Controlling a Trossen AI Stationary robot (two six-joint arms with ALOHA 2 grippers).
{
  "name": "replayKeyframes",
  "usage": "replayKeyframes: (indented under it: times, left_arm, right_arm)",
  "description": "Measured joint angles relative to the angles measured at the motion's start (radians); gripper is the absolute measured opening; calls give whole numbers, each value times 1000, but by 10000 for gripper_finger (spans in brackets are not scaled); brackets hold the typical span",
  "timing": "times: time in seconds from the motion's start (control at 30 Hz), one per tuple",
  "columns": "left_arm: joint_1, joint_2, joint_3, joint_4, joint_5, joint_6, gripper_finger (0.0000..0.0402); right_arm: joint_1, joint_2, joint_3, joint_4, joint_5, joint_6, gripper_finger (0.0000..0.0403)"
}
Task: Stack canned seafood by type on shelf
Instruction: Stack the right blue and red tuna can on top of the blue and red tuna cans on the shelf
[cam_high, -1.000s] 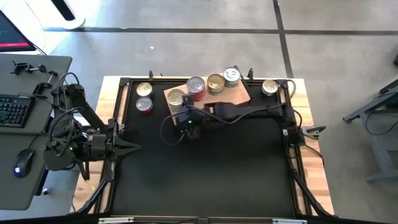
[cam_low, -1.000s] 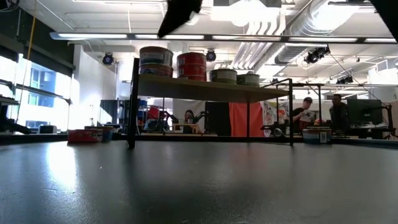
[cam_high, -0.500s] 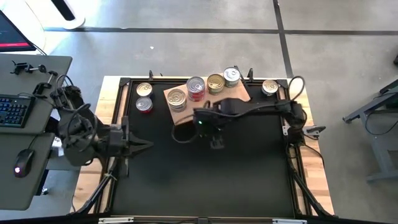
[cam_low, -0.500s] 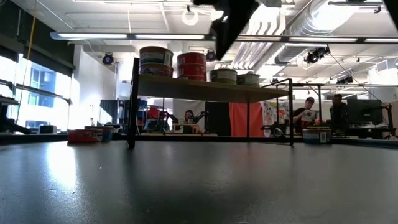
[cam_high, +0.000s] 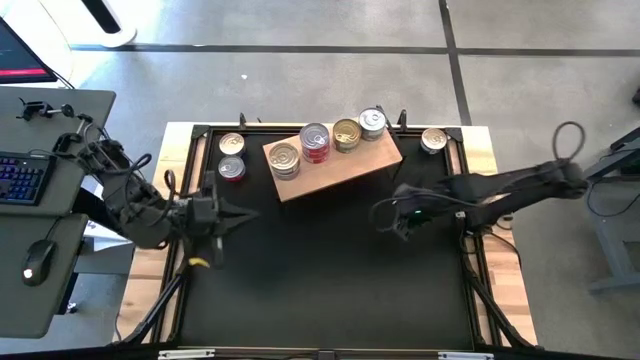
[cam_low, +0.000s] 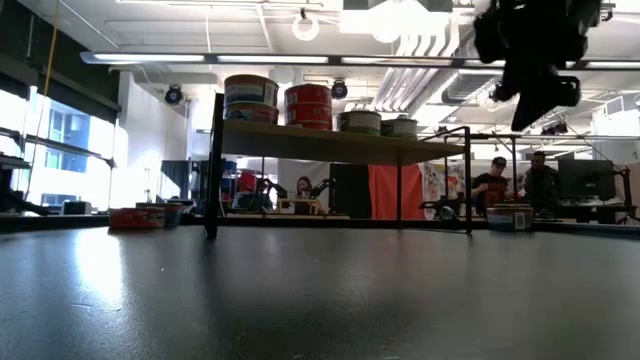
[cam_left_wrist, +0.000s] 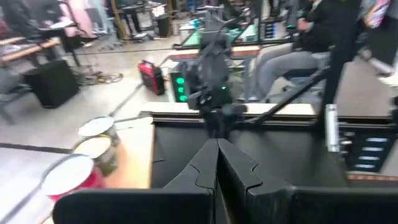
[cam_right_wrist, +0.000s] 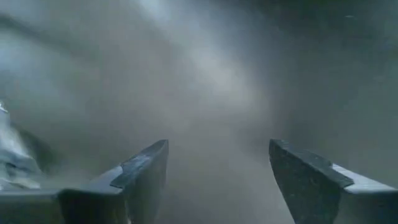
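The shelf (cam_high: 335, 163) is a light-brown wooden board on thin black legs at the table's far side. It carries several tins in a row: a gold-lidded one (cam_high: 284, 158), a red-sided one (cam_high: 314, 140), another gold one (cam_high: 346, 133) and a silver one (cam_high: 372, 121). In the low view they stand on the shelf's top (cam_low: 330, 142). Two more tins (cam_high: 231, 156) sit left of the shelf and one (cam_high: 433, 140) sits right of it. My left gripper (cam_high: 250, 213) hovers shut near the table's left, below the two loose tins. My right gripper (cam_high: 383, 220) hangs open and empty over the mat, on the near side of the shelf's right end.
A black mat (cam_high: 330, 270) covers the table inside a black frame with pale wooden edge strips (cam_high: 505, 290). A desk with keyboard and mouse (cam_high: 35, 200) stands to the left. People sit at benches in the room behind (cam_low: 495, 180). In the left wrist view, the right arm (cam_left_wrist: 211, 68) shows across the table.
My right gripper has drawn back from the near edge of the shelf's left end, sweeping toward the table's right and slightly nearer. My left gripper has moved in from the table's left edge toward the middle and a little farther. The tins and the shelf have stayed put.
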Motion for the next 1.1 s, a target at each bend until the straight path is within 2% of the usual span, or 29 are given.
replayKeyframes:
  times: [0.1,0.17,0.3,0.43,0.53,0.6,0.7,0.73,0.83,0.93,1.1]
  left_arm:
    - [57,-3,0,0,21,18,0]
    - [92,-3,0,0,60,17,0]
    - [133,-3,0,-11,137,13,0]
    - [139,-25,-1,-80,150,43,0]
    - [139,-70,-1,-119,150,37,0]
    - [139,-104,-1,-144,149,36,0]
    - [139,-160,-1,-178,150,36,0]
    - [139,-180,-1,-185,150,36,0]
    - [139,-231,0,-215,149,37,0]
    - [139,-264,0,-261,149,37,0]
    - [139,-287,0,-365,166,-7,0]
  right_arm:
    - [-1,-96,-78,114,15,77,267]
    - [-12,-132,-96,108,55,129,267]
    - [-62,-147,-101,-30,128,183,265]
    - [-132,-132,-101,-135,107,186,251]
    - [-171,-102,-97,-189,151,184,204]
    - [-189,-75,-83,-216,228,185,147]
    - [-231,-44,-71,-242,349,202,36]
    - [-254,-42,-69,-235,381,208,19]
    - [-356,-41,-67,-196,446,314,19]
    - [-479,-44,-67,-156,497,343,4]
    - [-680,-39,-67,-115,499,346,1]
